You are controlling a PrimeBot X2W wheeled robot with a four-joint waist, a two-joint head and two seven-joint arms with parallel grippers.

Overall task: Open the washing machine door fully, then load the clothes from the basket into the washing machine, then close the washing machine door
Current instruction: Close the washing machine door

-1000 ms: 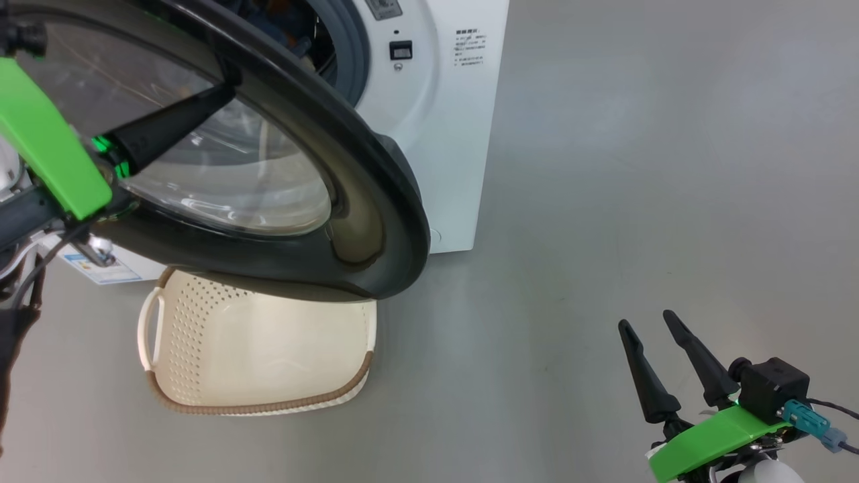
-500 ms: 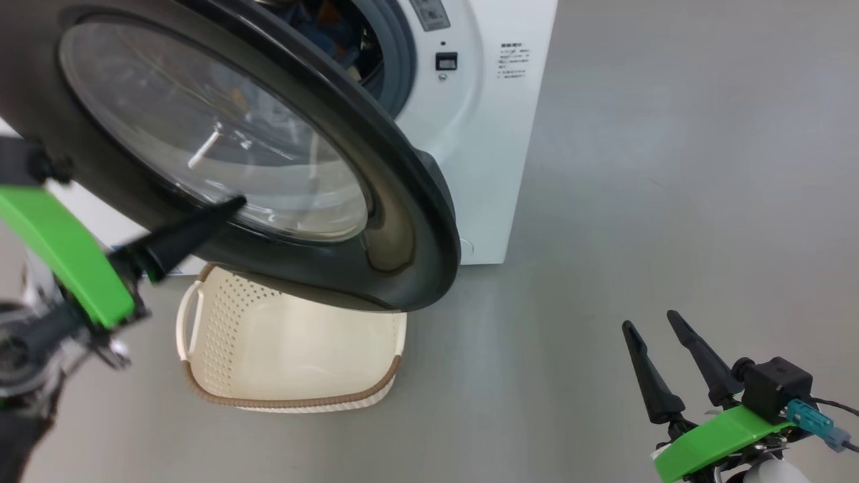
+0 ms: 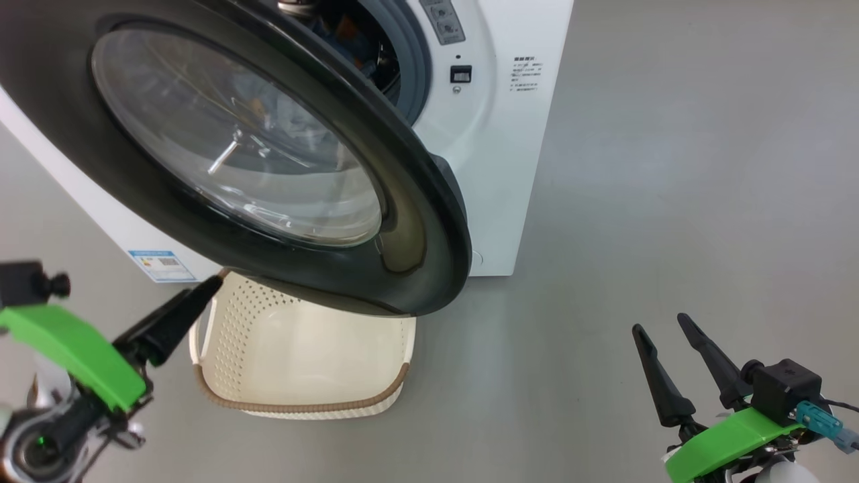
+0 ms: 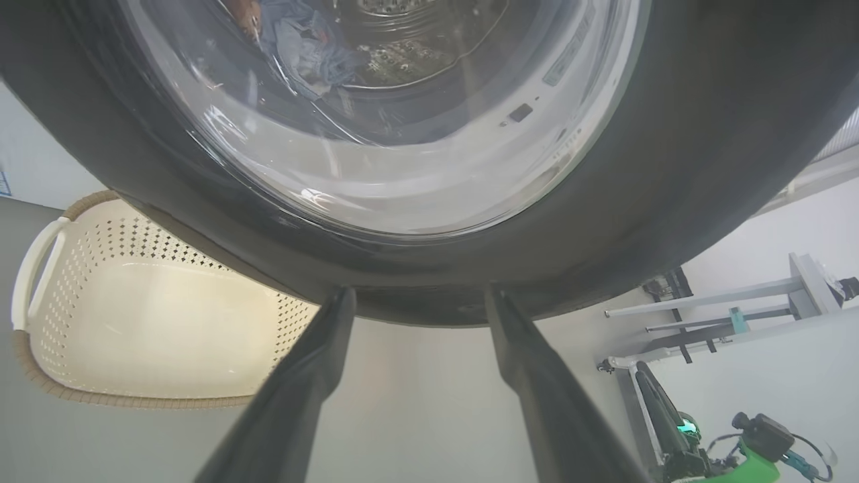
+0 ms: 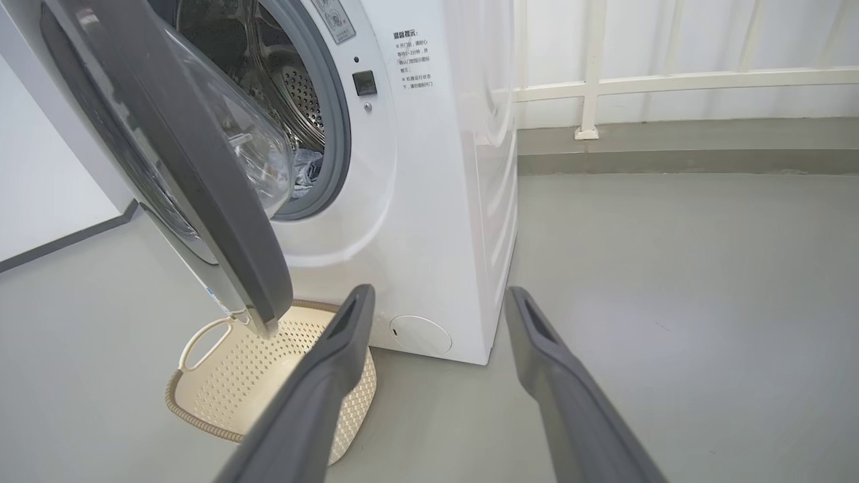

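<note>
The washing machine (image 3: 500, 168) stands with its door (image 3: 419, 208) swung partway out, the black ring and glass bowl hanging over the basket (image 3: 302, 407). The cream basket on the floor is empty inside. Light-blue clothes (image 4: 302, 47) lie in the drum, seen through the glass and past the gasket (image 5: 305, 168). My left gripper (image 4: 419, 298) is open and holds nothing, its tips just under the ring's lower edge; one finger (image 3: 171, 322) points up at the ring's underside. My right gripper (image 3: 659, 323) stands open and empty over bare floor at the lower right, well away from the machine.
Grey floor (image 3: 671, 168) stretches open to the machine's right. A white railing (image 5: 671, 84) and a low kerb run behind it. A blue label (image 3: 161, 265) marks the washer's lower left front. A pale metal frame (image 4: 738, 302) stands off to the side.
My left gripper has come off the front of the door glass and dropped below the door's rim at the lower left. The head view has shifted. The right gripper has kept its pose.
</note>
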